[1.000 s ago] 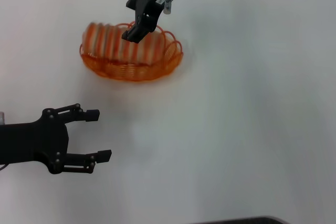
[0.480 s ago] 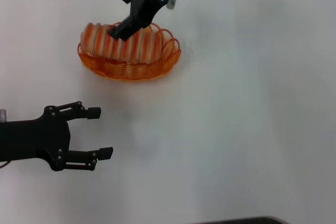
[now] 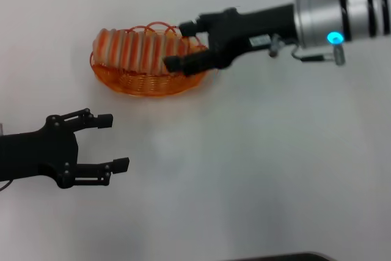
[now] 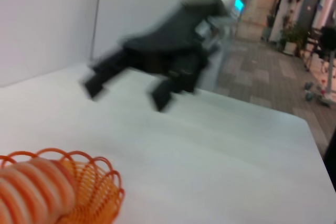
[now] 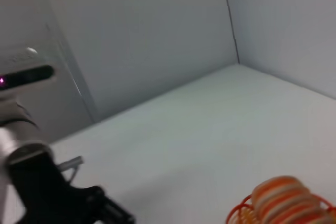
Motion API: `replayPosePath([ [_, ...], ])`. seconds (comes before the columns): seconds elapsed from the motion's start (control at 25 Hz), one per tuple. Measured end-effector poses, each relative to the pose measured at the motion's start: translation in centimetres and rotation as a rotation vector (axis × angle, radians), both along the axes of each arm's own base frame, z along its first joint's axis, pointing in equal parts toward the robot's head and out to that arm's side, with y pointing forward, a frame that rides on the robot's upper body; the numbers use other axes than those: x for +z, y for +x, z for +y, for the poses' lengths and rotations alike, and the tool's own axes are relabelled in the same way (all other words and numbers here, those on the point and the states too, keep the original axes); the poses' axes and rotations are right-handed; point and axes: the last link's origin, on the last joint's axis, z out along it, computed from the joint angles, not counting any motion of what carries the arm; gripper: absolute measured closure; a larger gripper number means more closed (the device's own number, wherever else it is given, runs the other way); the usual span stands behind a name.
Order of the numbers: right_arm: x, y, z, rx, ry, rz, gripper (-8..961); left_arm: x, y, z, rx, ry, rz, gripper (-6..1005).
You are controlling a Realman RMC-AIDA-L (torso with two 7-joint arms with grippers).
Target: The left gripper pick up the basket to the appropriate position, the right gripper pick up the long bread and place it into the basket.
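Observation:
The orange wire basket [image 3: 146, 82] sits on the white table at the upper left of the head view. The long bread [image 3: 137, 49], striped orange and cream, lies inside it. My right gripper [image 3: 180, 46] is open and empty, raised beside the basket's right end, its arm reaching in from the right. My left gripper [image 3: 113, 142] is open and empty, low at the left, well in front of the basket. The left wrist view shows the basket's end [image 4: 92, 192], the bread [image 4: 37, 184] and the right gripper [image 4: 126, 90]. The right wrist view shows the bread's end [image 5: 283, 195].
The white table [image 3: 263, 169] stretches around the basket. A wall stands behind the table in the wrist views [image 5: 131, 40]. The left arm's body [image 5: 47, 198] shows in the right wrist view.
My right gripper has let go of the bread, opened, and swung from above the basket to its right side. The bread now rests in the basket. The left gripper barely moved.

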Motion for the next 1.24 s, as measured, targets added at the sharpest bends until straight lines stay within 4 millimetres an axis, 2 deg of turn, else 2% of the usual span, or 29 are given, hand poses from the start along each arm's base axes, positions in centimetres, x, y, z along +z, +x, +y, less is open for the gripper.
replayPosePath([
  [0.32,1.1,6.5,-5.3,-0.084,0.050,0.148,6,0.0,-0.3,0.0,0.036,0.022,-0.017,85],
  [0.6,1.0,10.1,-8.4,-0.094,0.080,0.199,5,-0.1,-0.6,-0.1,0.058,0.020,-0.020,85],
  [0.88,0.5,12.5,-10.4,-0.088,0.145,0.211,5,-0.3,-0.9,-0.4,0.097,0.035,-0.052,86],
  [1.24,0.1,13.3,-11.6,-0.083,0.155,0.208,5,-0.7,-1.1,-0.6,0.121,0.035,-0.068,86],
])
